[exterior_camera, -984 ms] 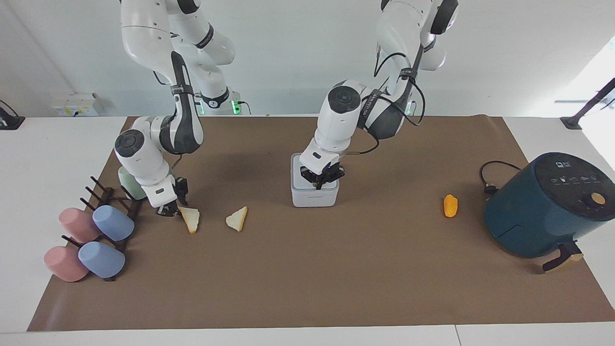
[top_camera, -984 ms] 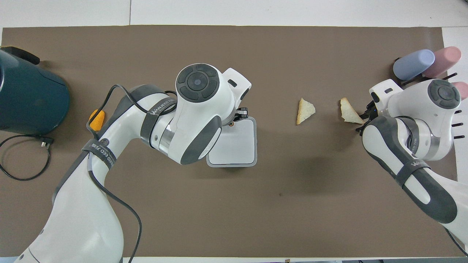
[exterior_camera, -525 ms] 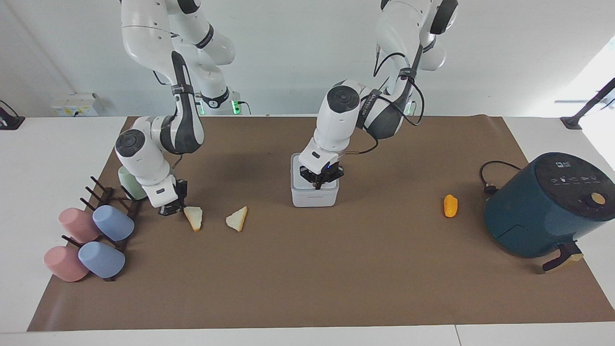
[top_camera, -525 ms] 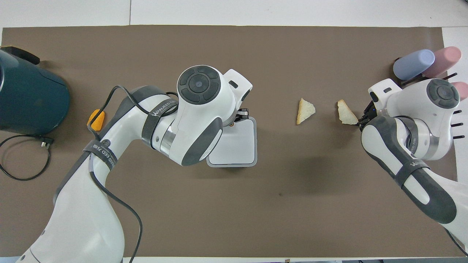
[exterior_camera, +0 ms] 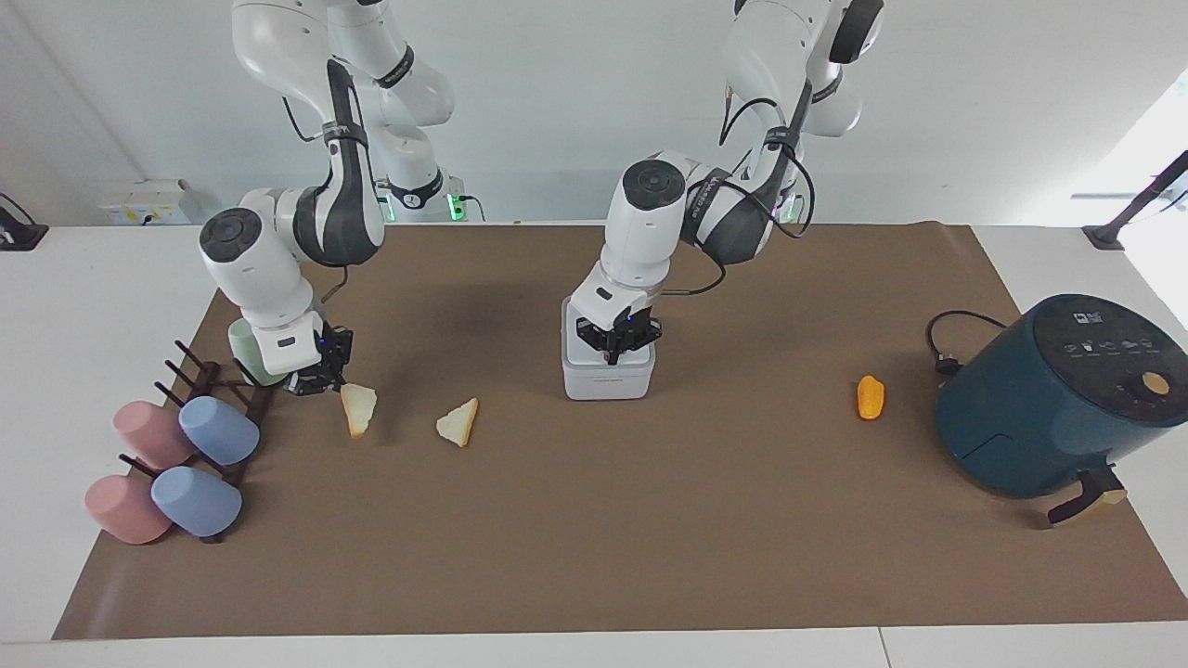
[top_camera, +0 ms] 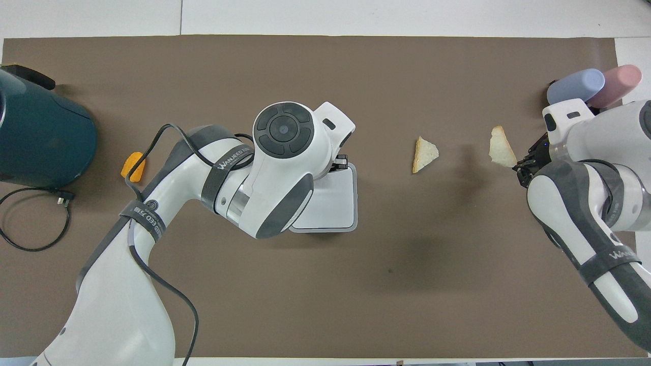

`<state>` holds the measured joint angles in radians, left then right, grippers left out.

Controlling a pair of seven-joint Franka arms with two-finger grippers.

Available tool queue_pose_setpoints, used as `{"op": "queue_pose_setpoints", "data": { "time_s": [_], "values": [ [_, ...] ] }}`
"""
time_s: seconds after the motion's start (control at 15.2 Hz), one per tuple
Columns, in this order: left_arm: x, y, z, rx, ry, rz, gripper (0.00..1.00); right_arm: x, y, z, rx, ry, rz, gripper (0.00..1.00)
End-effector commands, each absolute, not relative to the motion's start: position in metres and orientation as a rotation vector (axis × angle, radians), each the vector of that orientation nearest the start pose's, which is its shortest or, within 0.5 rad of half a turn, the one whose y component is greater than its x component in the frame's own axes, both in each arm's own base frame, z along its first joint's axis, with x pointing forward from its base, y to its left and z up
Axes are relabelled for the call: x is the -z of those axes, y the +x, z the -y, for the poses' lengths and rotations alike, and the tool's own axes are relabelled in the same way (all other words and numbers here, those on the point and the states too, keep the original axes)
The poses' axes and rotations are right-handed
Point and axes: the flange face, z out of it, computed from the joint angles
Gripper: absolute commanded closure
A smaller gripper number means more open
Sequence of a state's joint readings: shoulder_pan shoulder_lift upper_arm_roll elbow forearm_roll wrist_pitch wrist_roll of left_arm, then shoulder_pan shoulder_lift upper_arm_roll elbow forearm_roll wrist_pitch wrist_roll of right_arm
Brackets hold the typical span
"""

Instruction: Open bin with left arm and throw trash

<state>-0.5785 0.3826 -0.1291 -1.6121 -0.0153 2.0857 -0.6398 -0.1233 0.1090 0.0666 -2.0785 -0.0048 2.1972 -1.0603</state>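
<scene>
The white bin (exterior_camera: 608, 376) (top_camera: 330, 206) stands mid-mat with its lid down. My left gripper (exterior_camera: 617, 351) (top_camera: 339, 163) is shut, its tips down at the lid's edge farther from the robots. My right gripper (exterior_camera: 320, 382) (top_camera: 524, 165) is shut on one corner of a triangular bread piece (exterior_camera: 357, 408) (top_camera: 501, 148), which hangs just above the mat near the cup rack. A second bread piece (exterior_camera: 458, 422) (top_camera: 424, 154) lies on the mat between it and the bin. A small orange piece (exterior_camera: 870, 397) (top_camera: 133, 166) lies toward the left arm's end.
A dark teal air fryer (exterior_camera: 1049, 399) (top_camera: 40, 137) with its cord stands at the left arm's end. A dark rack (exterior_camera: 218, 390) with pink and blue cups (exterior_camera: 218, 429) (top_camera: 574, 89) and a green cup (exterior_camera: 246, 357) stands at the right arm's end.
My right gripper closed on the bread piece's corner and lifted it off the mat, shifting it toward the cup rack. The left gripper stayed shut at the bin lid, barely moving.
</scene>
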Motion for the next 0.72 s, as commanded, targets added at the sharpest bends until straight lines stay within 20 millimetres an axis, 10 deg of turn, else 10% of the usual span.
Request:
{"op": "queue_pose_setpoints", "data": {
  "time_s": [0.0,0.66],
  "values": [
    [-0.366,0.501,0.43,-0.004,-3.188,-0.098,1.0,-0.402,0.553,0.029,-0.013,-2.84,1.344,1.0],
    [-0.36,0.502,0.425,0.04,-3.155,-0.134,1.0,-0.489,0.508,0.016,-0.023,-2.96,0.928,1.0]
  ]
}}
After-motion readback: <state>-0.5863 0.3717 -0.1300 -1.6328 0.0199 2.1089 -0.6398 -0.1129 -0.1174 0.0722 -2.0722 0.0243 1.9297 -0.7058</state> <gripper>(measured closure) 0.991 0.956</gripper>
